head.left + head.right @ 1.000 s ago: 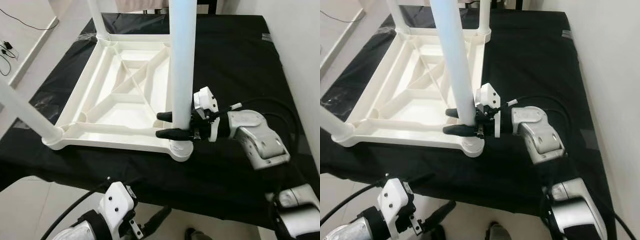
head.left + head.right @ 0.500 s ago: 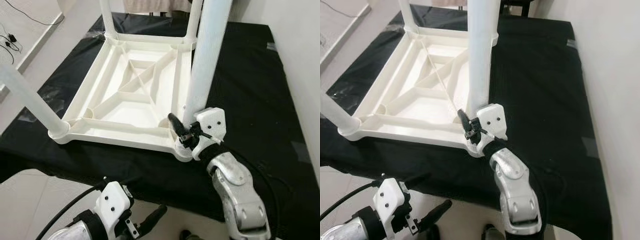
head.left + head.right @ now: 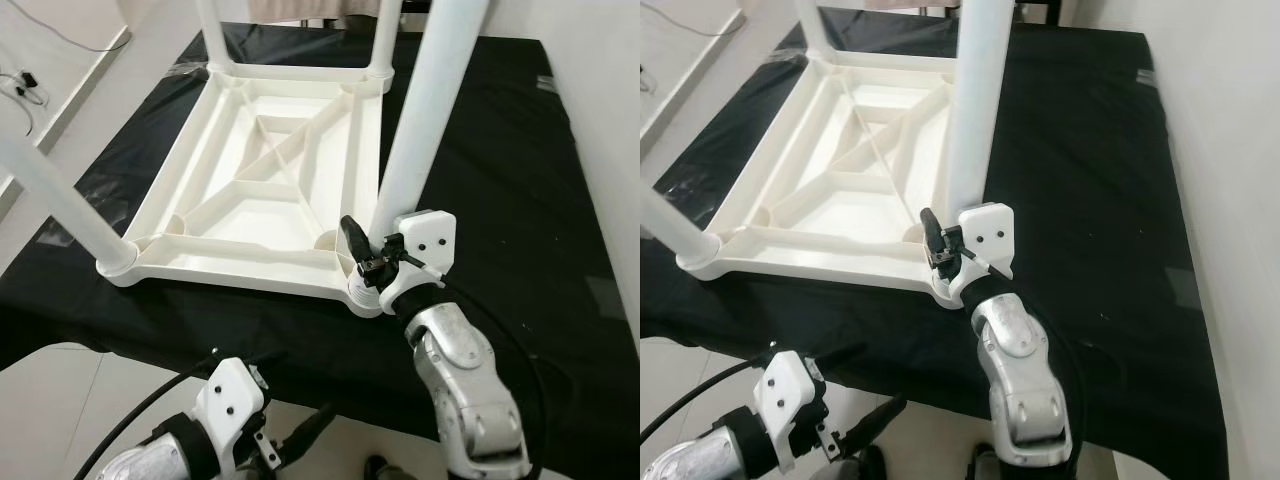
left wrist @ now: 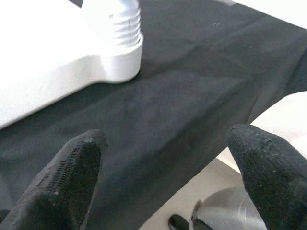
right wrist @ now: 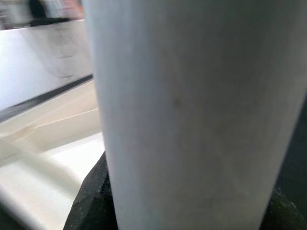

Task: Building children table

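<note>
**Entry: near-right leg, being seated in corner socket**

Item 1. My right pincer (image 3: 368, 262). I am clamping it around the base of the near-right leg (image 3: 425, 110), low down, just above the socket. The wrist view is showing my black pads pressed against both flanks of the white tube, so the fingers are closed onto it, not merely beside it.

Item 2. The leg itself. It is leaning away from me and toward my right instead of standing square to the upturned tabletop (image 3: 262, 180).

Item 3. Corner socket (image 3: 363, 297). It is receiving the leg's foot; I cannot tell how deep the thread is sitting.

Item 4. My left pincer (image 4: 163, 172). I am holding it spread wide, gripping nothing, below the near table edge, looking up at the near-right socket (image 4: 117, 50), where ridged thread is showing on the leg base.

Item 5. Black cloth (image 3: 500, 150). It is lying under the whole tabletop.

Risks, as I judge them:
- With the leg tilting, I may be cross-threading it; forcing the turn could jam or strip the plastic.
- Gripping so low on a long tube, I am risking a slip of the pads.
- Side-load could be dragging the tabletop across the cloth toward the near edge.

Containers: the ribbed underside is forming shallow bays; all are lying bare.
</note>
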Available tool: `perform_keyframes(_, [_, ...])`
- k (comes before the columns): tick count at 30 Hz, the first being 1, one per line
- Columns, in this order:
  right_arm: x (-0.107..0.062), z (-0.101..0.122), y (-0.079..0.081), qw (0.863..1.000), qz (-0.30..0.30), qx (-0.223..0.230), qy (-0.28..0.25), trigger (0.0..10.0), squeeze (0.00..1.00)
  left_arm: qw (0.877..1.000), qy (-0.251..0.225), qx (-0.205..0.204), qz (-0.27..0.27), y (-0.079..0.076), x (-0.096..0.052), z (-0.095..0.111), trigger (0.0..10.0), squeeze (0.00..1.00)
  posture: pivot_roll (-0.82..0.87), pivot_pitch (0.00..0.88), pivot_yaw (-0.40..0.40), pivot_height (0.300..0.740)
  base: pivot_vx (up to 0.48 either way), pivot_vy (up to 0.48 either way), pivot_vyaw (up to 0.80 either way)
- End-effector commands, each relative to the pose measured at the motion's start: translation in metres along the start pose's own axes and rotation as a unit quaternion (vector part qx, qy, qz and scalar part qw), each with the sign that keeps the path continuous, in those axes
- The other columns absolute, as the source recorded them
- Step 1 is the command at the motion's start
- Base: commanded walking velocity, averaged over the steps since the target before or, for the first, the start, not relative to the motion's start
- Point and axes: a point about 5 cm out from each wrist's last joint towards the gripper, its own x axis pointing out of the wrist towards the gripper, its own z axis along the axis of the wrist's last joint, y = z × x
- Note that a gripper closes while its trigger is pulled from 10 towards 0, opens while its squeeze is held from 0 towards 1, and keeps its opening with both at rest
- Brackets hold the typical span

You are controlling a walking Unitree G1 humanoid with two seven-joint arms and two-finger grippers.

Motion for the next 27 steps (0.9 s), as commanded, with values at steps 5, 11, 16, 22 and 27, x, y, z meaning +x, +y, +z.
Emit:
perform_keyframes(5, [-0.002,-0.004,-0.009,0.981,0.192,-0.021,0.027,10.0,0.00,1.000,0.010,-0.011,-0.005,-0.003,0.001,-0.008,10.0,0.00,-0.03,0.277,0.031,0.740,0.000,0.000,0.00])
perform_keyframes(11, [-0.002,0.004,-0.023,0.956,0.287,-0.056,0.033,10.0,0.00,1.000,0.010,-0.011,-0.004,-0.005,0.001,-0.008,10.0,0.00,-0.02,0.272,0.023,0.740,0.000,0.000,0.00])
perform_keyframes(16, [-0.010,-0.003,-0.022,0.925,0.373,-0.054,0.053,10.0,0.00,1.000,0.010,-0.009,-0.002,-0.005,0.001,-0.008,10.0,0.00,-0.01,0.273,0.026,0.740,0.000,0.000,0.00])
perform_keyframes(22, [-0.006,-0.005,-0.036,0.904,0.424,-0.014,0.050,10.0,0.00,1.000,0.011,-0.009,-0.004,-0.007,-0.001,-0.008,10.0,0.00,0.00,0.274,0.032,0.740,0.000,0.000,0.00])
perform_keyframes(27, [0.000,0.003,-0.048,0.889,0.455,-0.016,0.042,10.0,0.00,1.000,0.012,-0.011,-0.006,-0.008,-0.002,-0.008,10.0,0.00,0.00,0.277,0.034,0.740,0.000,0.000,0.00])
